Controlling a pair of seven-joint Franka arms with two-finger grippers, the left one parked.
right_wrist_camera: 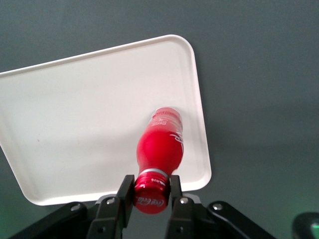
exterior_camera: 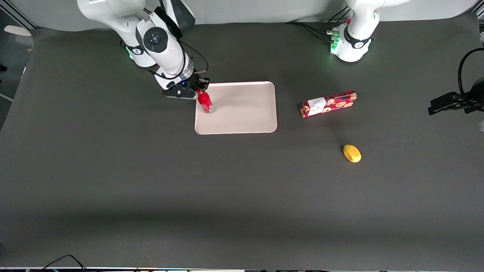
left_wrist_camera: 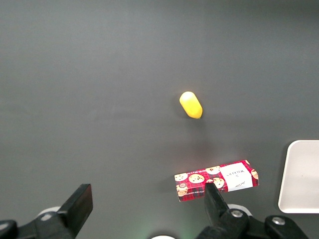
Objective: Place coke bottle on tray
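Gripper (right_wrist_camera: 151, 194) squeezing the red cap of the coke bottle (right_wrist_camera: 160, 149), fingers (right_wrist_camera: 125, 191) pressing on both sides of the cap. Holding the coke bottle upright with its base on the tray (exterior_camera: 242, 113), close to the tray edge toward the working arm's end of the bench (exterior_camera: 151, 189). Lying well apart from the tray, toward the parked arm's end, a red cookie box (exterior_camera: 329, 103), and nearer the front camera a small yellow thing (exterior_camera: 352, 153).
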